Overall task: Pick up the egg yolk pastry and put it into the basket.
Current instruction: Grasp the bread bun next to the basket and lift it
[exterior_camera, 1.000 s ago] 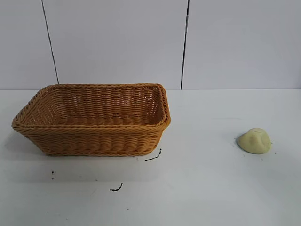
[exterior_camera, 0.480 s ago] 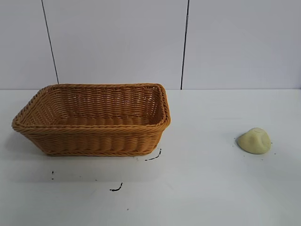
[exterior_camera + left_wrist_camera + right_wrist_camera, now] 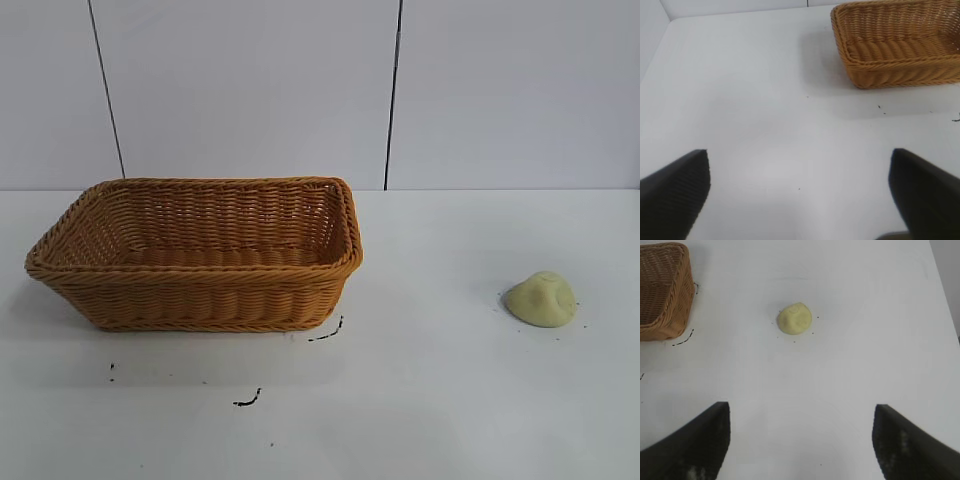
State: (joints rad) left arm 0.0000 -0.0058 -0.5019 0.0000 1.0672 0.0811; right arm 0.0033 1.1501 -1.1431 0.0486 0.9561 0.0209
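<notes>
exterior view: small pale yellow dimpled egg yolk pastry (image 3: 541,299) lies on the white desk (image 3: 440,400), well apart from the orange-brown woven wicker basket (image 3: 200,290); left gripper (image 3: 800,195) and right gripper (image 3: 800,440) jaws spread wide, empty.

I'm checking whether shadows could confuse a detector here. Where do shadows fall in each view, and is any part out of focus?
Exterior view: the basket casts a soft shadow on the table along its front and left side; the egg yolk pastry casts almost none. Left wrist view: soft shadow beside the basket, left gripper fingers blurred. Right wrist view: right gripper fingers blurred, pastry sharp.
</notes>
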